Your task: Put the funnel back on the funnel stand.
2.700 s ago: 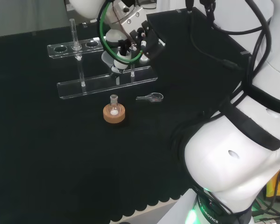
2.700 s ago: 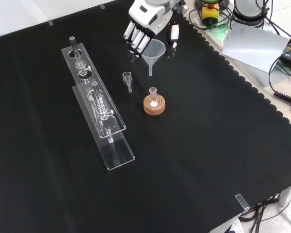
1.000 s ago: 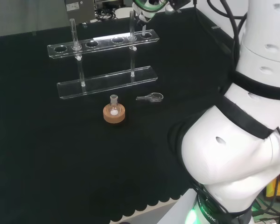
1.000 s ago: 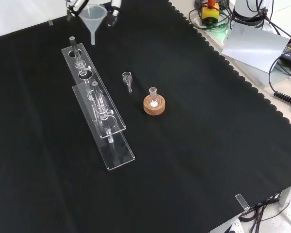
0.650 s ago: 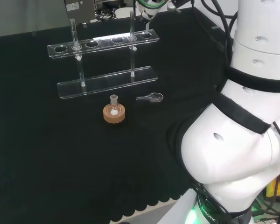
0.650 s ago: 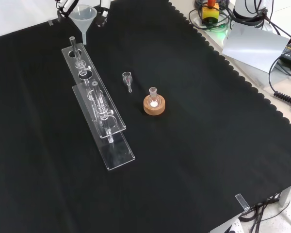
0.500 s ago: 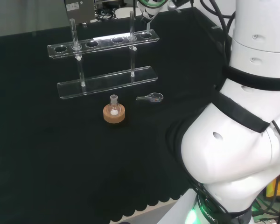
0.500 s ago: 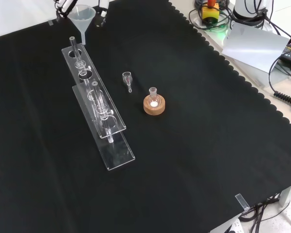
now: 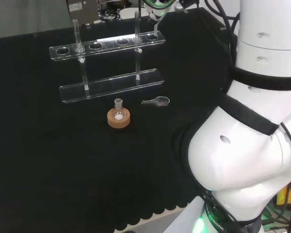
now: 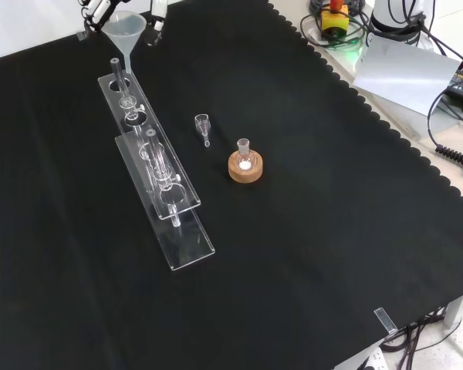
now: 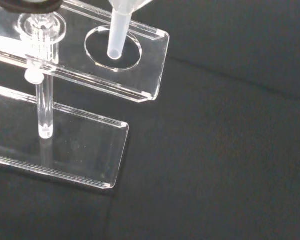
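In the front view my hand (image 10: 97, 9) hangs at the top edge, its fingers curled round the bowl of a clear plastic funnel (image 10: 123, 29). The funnel is upright, with its stem pointing down over the far end of the clear acrylic funnel stand (image 10: 156, 154). The wrist view puts the funnel's stem (image 11: 117, 30) just above the end hole (image 11: 113, 49) of the stand's top shelf (image 11: 150, 60), its tip at about the hole's rim. The stand (image 9: 106, 44) shows in the head view too, with two thin posts and a base plate (image 9: 111, 85).
A cork ring holding a small flask (image 10: 245, 164) stands right of the stand in the front view. A small clear glass piece (image 10: 203, 123) lies between them. Both also appear in the head view, the ring (image 9: 119, 118) and the piece (image 9: 156, 101). The arm's white links (image 9: 252, 145) fill the right.
The hand has carried the funnel from beside the cork ring, up and to the left in the front view, to over the stand's far end. In the last half second it drifted slightly left.
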You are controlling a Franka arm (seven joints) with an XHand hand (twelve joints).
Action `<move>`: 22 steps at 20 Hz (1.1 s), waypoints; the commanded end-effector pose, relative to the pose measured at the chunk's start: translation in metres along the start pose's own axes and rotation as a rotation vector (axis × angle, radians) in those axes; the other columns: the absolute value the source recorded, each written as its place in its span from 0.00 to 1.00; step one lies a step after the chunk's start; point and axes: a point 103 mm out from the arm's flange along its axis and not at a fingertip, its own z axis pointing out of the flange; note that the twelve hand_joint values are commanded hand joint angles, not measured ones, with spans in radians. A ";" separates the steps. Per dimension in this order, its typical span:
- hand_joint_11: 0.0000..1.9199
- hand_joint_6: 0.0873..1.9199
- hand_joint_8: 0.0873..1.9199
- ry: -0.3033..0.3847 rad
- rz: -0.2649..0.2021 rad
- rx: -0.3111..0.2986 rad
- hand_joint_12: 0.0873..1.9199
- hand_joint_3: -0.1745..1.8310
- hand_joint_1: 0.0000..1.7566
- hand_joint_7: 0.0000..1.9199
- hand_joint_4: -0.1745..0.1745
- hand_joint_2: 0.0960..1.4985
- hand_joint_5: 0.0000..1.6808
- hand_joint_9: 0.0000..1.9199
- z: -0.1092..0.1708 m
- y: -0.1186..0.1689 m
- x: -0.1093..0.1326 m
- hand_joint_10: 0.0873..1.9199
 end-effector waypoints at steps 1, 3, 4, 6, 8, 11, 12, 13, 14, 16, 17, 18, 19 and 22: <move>0.27 0.03 0.33 0.008 -0.006 -0.015 0.62 0.32 0.46 0.25 0.34 0.48 0.35 0.48 0.003 0.021 -0.005 0.23; 0.27 0.03 0.33 0.014 -0.020 -0.015 0.62 0.32 0.46 0.25 0.34 0.48 0.35 0.48 0.004 0.023 -0.006 0.23; 0.27 0.03 0.33 0.019 -0.030 -0.017 0.62 0.32 0.46 0.25 0.34 0.48 0.35 0.48 0.004 0.025 -0.008 0.23; 0.27 0.03 0.33 -0.003 -0.050 -0.032 0.62 0.32 0.46 0.25 0.35 0.48 0.35 0.48 0.003 0.028 -0.006 0.23; 0.28 0.04 0.33 -0.003 -0.051 -0.023 0.62 0.32 0.46 0.25 0.35 0.48 0.35 0.48 0.004 0.030 -0.007 0.23; 0.28 0.04 0.33 0.010 -0.054 -0.020 0.62 0.32 0.46 0.25 0.35 0.48 0.35 0.48 0.005 0.035 -0.009 0.23; 0.28 0.04 0.33 0.007 -0.061 -0.027 0.62 0.32 0.46 0.25 0.35 0.48 0.34 0.48 0.005 0.036 -0.008 0.23; 0.28 0.04 0.33 0.003 -0.061 -0.025 0.62 0.33 0.46 0.25 0.35 0.48 0.34 0.48 0.005 0.036 -0.007 0.23; 0.28 0.04 0.33 0.001 -0.058 -0.023 0.62 0.33 0.46 0.26 0.34 0.48 0.34 0.48 0.005 0.037 -0.008 0.23; 0.28 0.04 0.33 0.006 -0.048 -0.012 0.62 0.33 0.46 0.26 0.34 0.48 0.34 0.48 0.008 0.039 -0.010 0.23; 0.28 0.05 0.33 -0.003 -0.024 0.001 0.62 0.33 0.46 0.26 0.34 0.48 0.34 0.48 0.010 0.041 -0.011 0.23; 0.28 0.05 0.33 -0.005 -0.019 0.008 0.62 0.33 0.46 0.26 0.34 0.48 0.34 0.48 0.012 0.044 -0.012 0.23; 0.28 0.05 0.33 0.002 -0.026 0.009 0.62 0.33 0.46 0.26 0.34 0.48 0.34 0.49 0.014 0.046 -0.013 0.23; 0.28 0.05 0.33 -0.001 -0.044 0.006 0.62 0.33 0.46 0.26 0.34 0.48 0.34 0.49 0.014 0.048 -0.008 0.23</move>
